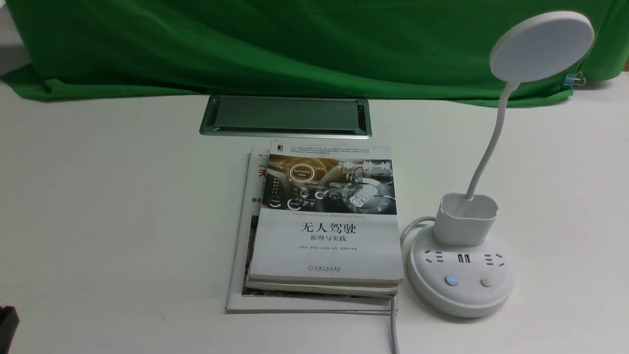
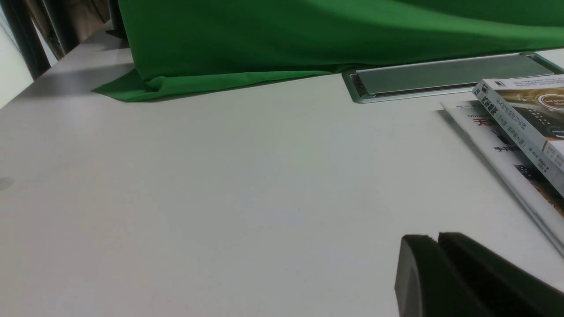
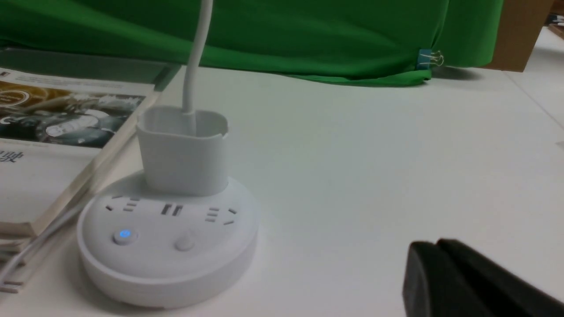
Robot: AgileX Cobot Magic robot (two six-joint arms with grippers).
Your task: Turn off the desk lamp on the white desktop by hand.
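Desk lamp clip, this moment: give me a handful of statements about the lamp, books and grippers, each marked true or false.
1. The left button on the desk lamp base glows blue. True.
2. The lamp stands on the books. False: it stands on the white desktop, beside them on the robot's right.
3. The right gripper is pressing a button. False: it is apart from the base, over bare desktop.
4. Two books are stacked on a larger, thin magazine. True.
5. The left gripper holds a book. False: it holds nothing, its fingers closed together.
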